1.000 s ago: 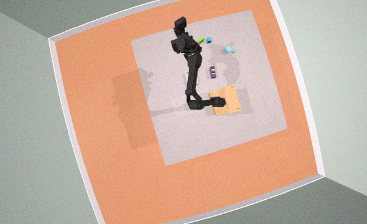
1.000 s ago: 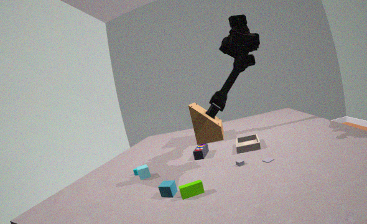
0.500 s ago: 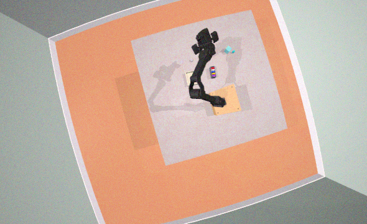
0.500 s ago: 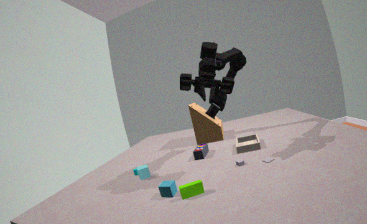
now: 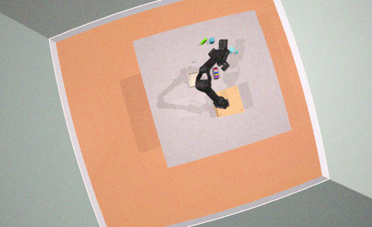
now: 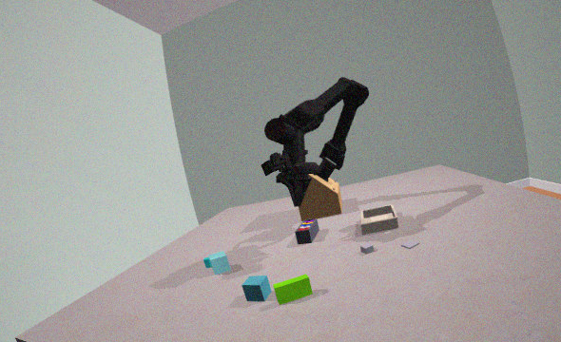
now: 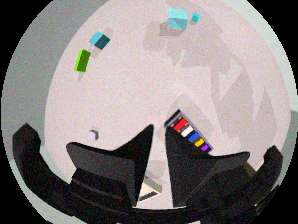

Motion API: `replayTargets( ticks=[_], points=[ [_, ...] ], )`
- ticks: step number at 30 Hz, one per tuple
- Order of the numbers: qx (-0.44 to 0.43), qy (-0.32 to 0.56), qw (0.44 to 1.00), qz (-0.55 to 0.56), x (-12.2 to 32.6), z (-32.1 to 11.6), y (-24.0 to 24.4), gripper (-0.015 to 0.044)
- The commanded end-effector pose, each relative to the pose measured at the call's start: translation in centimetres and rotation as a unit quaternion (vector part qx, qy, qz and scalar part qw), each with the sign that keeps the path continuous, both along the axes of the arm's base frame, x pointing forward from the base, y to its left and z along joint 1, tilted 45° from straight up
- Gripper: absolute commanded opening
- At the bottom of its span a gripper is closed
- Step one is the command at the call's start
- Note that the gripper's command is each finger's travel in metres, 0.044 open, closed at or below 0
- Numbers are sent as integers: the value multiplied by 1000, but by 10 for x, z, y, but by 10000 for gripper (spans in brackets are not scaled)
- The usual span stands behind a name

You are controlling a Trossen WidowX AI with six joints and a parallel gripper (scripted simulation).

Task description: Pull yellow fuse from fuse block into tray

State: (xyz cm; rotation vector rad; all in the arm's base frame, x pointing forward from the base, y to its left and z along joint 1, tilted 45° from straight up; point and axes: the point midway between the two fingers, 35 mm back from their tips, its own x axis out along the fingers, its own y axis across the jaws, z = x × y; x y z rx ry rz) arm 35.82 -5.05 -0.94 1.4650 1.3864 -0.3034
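The yellow fuse is seated in the fuse block on the desk, in a row with the red, white, blue and purple fuses. The fingers stand nearly closed with nothing between them, above the desk just beside the block and apart from it. The tray sits near the block's other side.

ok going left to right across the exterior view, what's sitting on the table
light cyan block → darker teal cube → green block → fuse block → tray → thin grey tile
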Motion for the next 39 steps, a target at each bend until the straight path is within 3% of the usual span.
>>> replayTargets(
  ticks=[1,39],
  points=[
    [109,270,947,-139,-64,-31,23,63],
    [116,291,938,-149,-72,-46,43,63]
  ],
)
